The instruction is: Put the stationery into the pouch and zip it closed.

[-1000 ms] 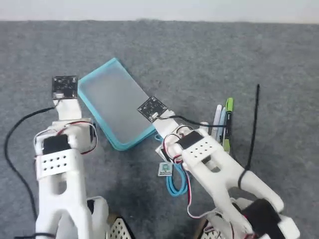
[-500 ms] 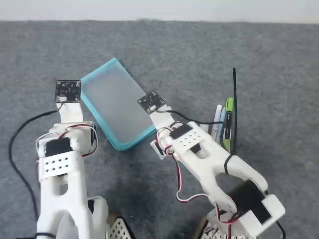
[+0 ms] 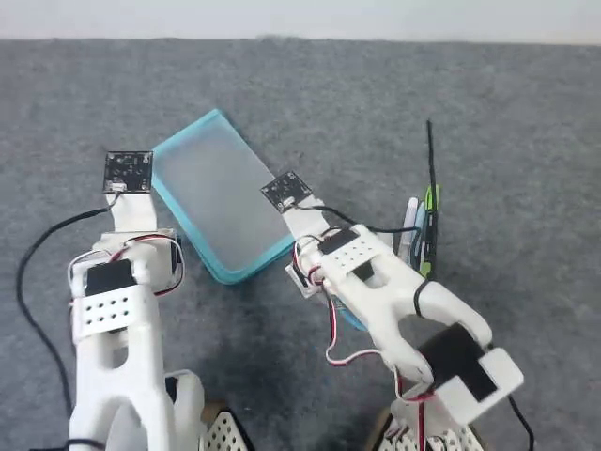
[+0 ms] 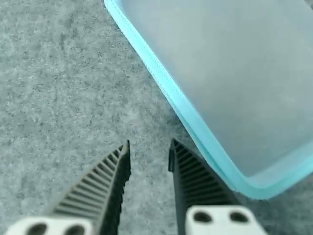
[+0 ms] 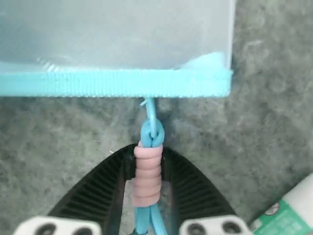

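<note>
The right gripper (image 5: 147,152) pinches the pull cord (image 5: 147,177) of the pouch (image 5: 112,34), while the left gripper (image 4: 149,149) hangs narrowly parted beside it.

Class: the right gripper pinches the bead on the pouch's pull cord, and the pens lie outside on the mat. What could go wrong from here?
1. The left gripper sits open beside the pouch, not holding it, so a tug from the right gripper on the pink bead may drag the whole pouch rather than run the zip.
2. The pens lie close beside the right arm; its swing could knock them away.
</note>
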Motion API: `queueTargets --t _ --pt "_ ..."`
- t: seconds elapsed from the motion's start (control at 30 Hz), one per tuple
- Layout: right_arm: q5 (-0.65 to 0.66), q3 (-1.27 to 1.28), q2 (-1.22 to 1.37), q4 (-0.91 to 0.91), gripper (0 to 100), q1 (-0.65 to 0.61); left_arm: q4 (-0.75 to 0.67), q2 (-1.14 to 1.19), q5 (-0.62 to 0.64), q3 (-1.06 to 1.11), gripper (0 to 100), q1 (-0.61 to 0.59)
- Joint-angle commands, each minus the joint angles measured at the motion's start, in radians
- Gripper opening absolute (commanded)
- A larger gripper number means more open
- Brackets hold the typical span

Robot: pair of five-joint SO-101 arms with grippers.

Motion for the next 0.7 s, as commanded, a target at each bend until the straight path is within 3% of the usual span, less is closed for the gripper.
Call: queueTargets --t 0.0,0.17,0.47,0.67 --pt "0.025 -0.098 -0.016 0.114 0.6 0.053 -0.078 -0.068 -0.015 -0.004 12 -0.011" --pt "0.014 -0.124 -0.265 0.196 0.6 0.153 -0.158 -0.064 -0.015 -0.012 12 -0.006" --pt "0.048 -0.137 -0.630 0.331 0.6 0.102 -0.204 0.015 0.048 -0.035 12 0.114" --pt "0.052 -0.450 -0.661 0.495 0.6 0.124 -0.230 0.157 0.095 -0.022 12 0.180"
